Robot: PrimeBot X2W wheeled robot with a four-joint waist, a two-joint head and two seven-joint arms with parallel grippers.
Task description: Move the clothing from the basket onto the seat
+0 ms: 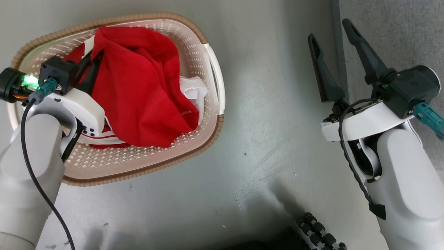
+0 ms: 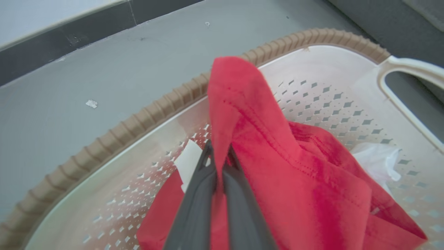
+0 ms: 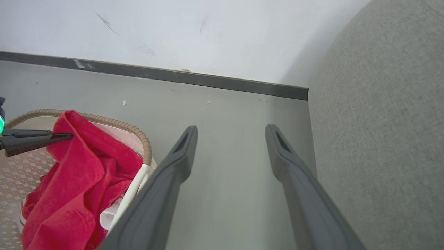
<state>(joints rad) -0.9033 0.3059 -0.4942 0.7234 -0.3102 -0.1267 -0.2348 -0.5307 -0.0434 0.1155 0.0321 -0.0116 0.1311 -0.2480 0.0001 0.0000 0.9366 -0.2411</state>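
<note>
The red clothing (image 1: 138,86) lies heaped in the cream basket (image 1: 194,52) on the floor at the upper left. My left gripper (image 1: 98,55) is inside the basket, shut on a raised fold of the clothing (image 2: 249,114); its fingers (image 2: 201,194) pinch the fabric, which peaks above the tips. From the right wrist view the left gripper (image 3: 67,136) holds a fold of the clothing (image 3: 76,180) inside the basket. My right gripper (image 1: 329,29) stands open and empty over the floor, just left of the grey seat (image 1: 399,34).
A white piece of fabric (image 1: 194,90) lies under the red heap by the basket's white handle (image 1: 215,69). Grey floor (image 1: 270,139) separates basket and seat (image 3: 381,121). A wall with a dark baseboard (image 3: 208,78) runs behind. Dark parts of my base (image 1: 312,232) show at the bottom.
</note>
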